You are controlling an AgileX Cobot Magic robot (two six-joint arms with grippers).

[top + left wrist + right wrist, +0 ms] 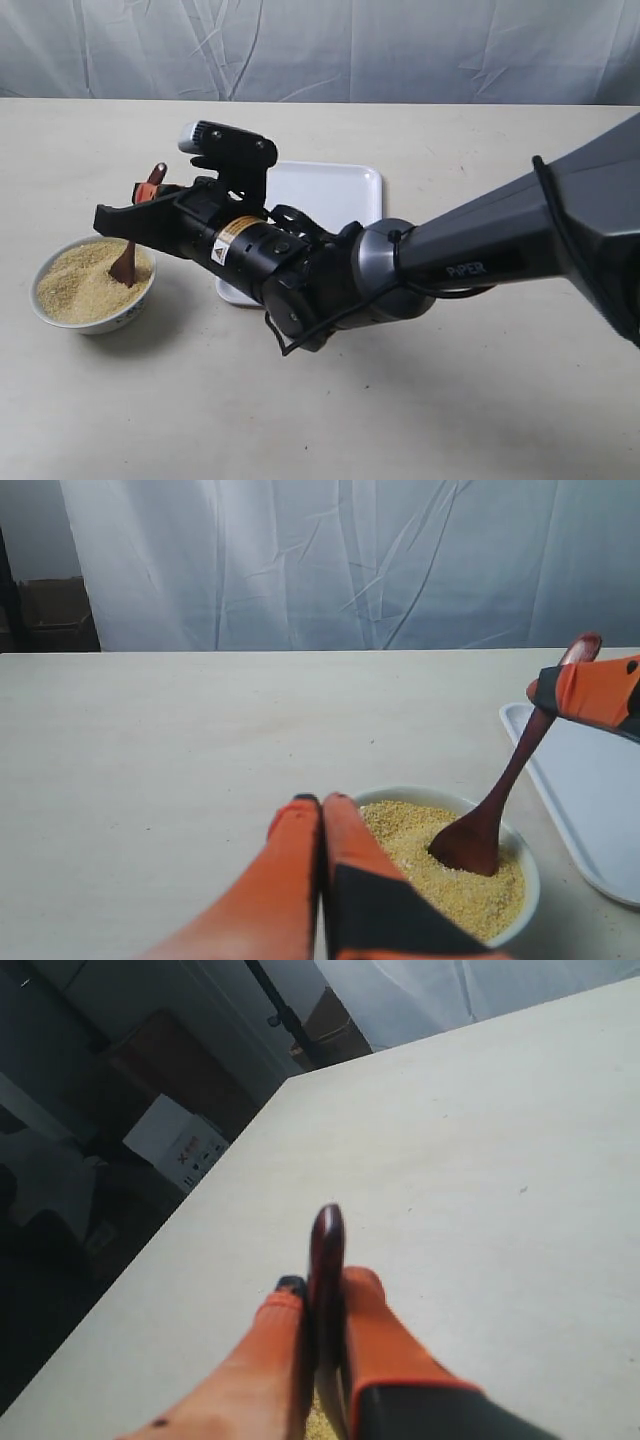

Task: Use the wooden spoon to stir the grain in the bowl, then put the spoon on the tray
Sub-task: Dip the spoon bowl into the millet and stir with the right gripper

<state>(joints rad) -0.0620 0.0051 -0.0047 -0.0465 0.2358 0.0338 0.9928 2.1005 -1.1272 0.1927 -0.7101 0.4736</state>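
White: 1 bowl, 1 tray; 1 spoon

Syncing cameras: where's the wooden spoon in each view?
Exterior: wooden spoon far left, scoop in the grain in the bowl.
Left wrist: right half of picture, leaning, scoop in grain.
Right wrist: lower centre, handle end only, edge-on.
Shared landmark: right gripper, orange fingers clamped on the handle, in all three.

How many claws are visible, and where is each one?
2. The right claw grips the wooden spoon above the bowl; the left claw, shut, shows only in its wrist view.
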